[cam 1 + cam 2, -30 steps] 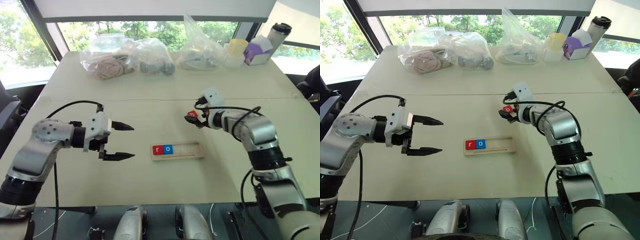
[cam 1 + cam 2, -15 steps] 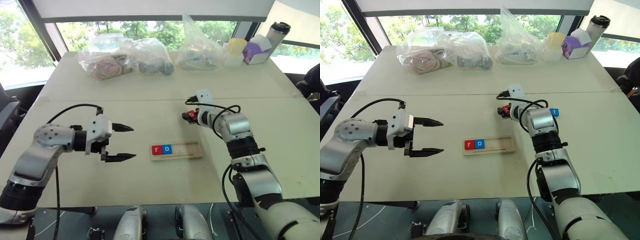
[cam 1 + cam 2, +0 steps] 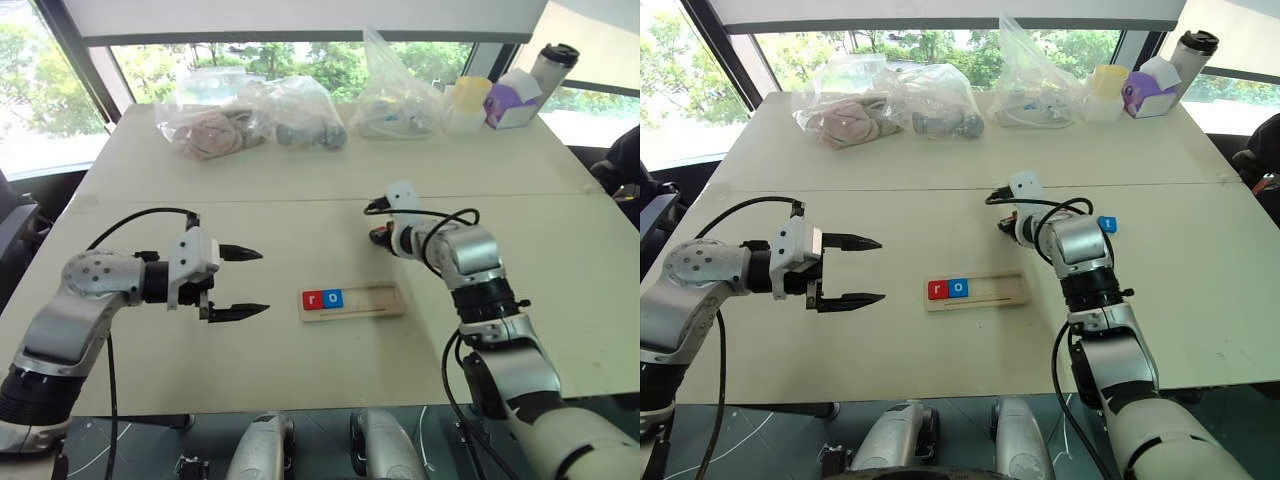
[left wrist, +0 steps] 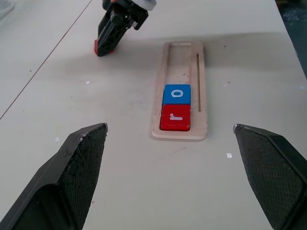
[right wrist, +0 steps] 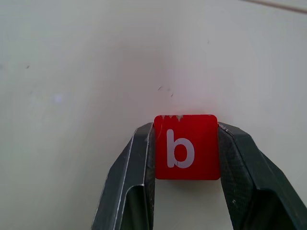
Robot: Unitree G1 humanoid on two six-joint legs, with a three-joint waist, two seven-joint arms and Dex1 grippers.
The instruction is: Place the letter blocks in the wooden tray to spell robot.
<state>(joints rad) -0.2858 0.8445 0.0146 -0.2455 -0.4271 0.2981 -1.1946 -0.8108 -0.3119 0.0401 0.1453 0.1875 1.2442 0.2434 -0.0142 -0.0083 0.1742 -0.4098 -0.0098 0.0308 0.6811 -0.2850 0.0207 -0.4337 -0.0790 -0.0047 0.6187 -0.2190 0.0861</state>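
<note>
My right hand is clamped on the red b block, 1 finger pressed to each side of it, letter facing up toward the wrist camera. In the head views that hand sits low over the pale surface, behind the right end of the wooden tray and apart from it. I cannot tell whether the block has left the surface.

My left hand hangs well to the left of the tray with its 2 fingers spread wide, holding nothing and touching nothing.

The tray lies flat in the middle of the surface. At its left end I see the red r block and, touching it, the blue o block; the rest of the tray is bare wood.

1 blue block lies on the surface just right of my right arm.

Along the far edge sit clear plastic bags.
</note>
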